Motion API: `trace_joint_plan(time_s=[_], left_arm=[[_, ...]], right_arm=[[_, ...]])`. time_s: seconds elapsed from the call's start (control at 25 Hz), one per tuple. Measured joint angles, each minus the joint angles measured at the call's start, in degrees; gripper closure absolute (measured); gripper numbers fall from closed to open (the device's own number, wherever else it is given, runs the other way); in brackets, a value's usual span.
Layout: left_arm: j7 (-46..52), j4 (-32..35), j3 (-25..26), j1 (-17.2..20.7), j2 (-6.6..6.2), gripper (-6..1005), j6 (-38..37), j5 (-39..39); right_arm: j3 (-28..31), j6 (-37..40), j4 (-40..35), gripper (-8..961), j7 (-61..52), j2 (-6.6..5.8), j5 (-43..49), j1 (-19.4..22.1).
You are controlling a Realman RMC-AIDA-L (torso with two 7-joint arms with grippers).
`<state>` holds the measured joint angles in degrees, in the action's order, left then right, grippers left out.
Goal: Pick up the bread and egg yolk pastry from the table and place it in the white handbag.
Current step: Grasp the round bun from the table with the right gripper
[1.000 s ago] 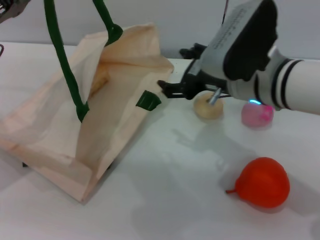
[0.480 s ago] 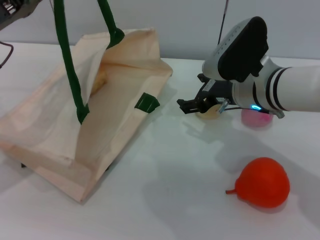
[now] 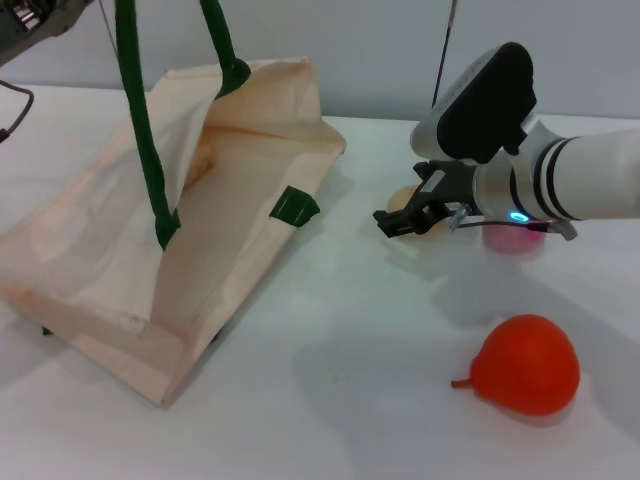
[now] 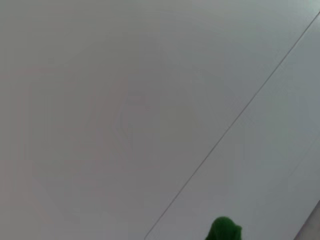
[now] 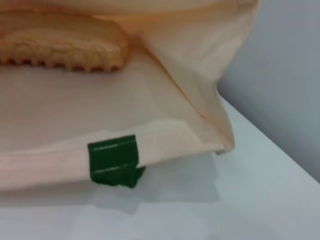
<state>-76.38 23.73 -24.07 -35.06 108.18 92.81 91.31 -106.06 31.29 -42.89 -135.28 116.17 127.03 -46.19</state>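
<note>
One bag [image 3: 240, 190] lying open on the table [image 3: 350, 400], its green handle [image 3: 135, 110] pulled up at 11 o'clock by the left gripper [image 3: 30, 15], barely in frame, so can't tell what its fingers are doing. One bread [image 5: 60, 42] already sits inside the bag, seen from the right wrist. The right gripper [image 3: 400, 222] hangs low at about 2 o'clock, fingers wide apart and holding nothing, right in front of the one pastry [image 3: 405, 198], mostly hiding it. Just past that is one pink ball [image 3: 512, 238], and one red pear [image 3: 525, 365] at 4 o'clock, well apart.
</note>
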Motion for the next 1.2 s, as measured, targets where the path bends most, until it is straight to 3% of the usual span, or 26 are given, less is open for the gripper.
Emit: trace_joint_plan(time_s=[0.88, 1.2], left_arm=[[0.0, 0.01, -0.02, -0.6, 0.19, 872, 0.09, -0.08], [0.0, -0.02, -0.02, -0.63, 0.19, 873, 0.17, -0.08]], right_arm=[[1.49, 2.15, 8.24, 124, -0.25, 0.24, -0.05, -4.37], [1.39, 2.98, 8.13, 133, -0.25, 0.28, -0.04, -4.52]])
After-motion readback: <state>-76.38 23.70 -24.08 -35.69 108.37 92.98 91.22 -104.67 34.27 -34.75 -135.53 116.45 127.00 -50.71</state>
